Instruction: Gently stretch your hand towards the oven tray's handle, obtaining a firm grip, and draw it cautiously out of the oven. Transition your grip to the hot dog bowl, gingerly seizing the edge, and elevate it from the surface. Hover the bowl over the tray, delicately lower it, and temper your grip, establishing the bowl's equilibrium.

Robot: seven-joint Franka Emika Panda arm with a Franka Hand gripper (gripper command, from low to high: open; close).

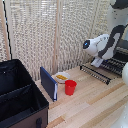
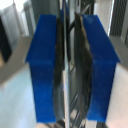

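The oven tray (image 1: 102, 73), a dark wire rack, sticks out of the dark oven (image 1: 120, 56) at the exterior view's right. My gripper (image 1: 95, 63) is down at the rack's front bar, the tray's handle (image 1: 94, 74). In the wrist view the two blue finger pads (image 2: 45, 65) stand close on either side of thin dark bars (image 2: 67, 70), so the jaws are shut on the handle. The hot dog bowl (image 1: 61, 77), white with yellow food, rests on the wooden table to the exterior view's left of the tray, apart from the gripper.
A red cup (image 1: 70, 87) stands just in front of the bowl. An upright blue panel (image 1: 48, 83) stands beside it. A large black fabric bin (image 1: 20, 95) fills the lower left. A pale slatted screen (image 1: 55, 30) backs the wooden table (image 1: 95, 107).
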